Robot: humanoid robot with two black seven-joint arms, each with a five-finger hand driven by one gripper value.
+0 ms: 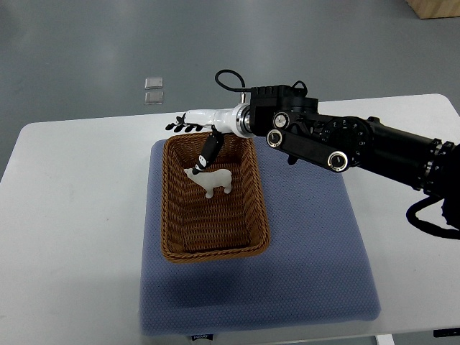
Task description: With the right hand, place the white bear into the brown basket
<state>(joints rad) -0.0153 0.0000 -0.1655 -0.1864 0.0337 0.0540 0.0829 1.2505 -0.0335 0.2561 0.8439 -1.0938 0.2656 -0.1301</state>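
Brown wicker basket on blue mat, white bear inside, right hand above, fingers spread.

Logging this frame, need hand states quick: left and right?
Left: not in view.
Right hand: open over the far end of the brown basket, fingers spread, holding nothing; the white bear lies in the basket.

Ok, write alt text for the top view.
A white bear lies inside a brown basket on a blue mat, with the robot's right hand open over the basket's far rim, one finger reaching down near the bear. The white table holds the mat.
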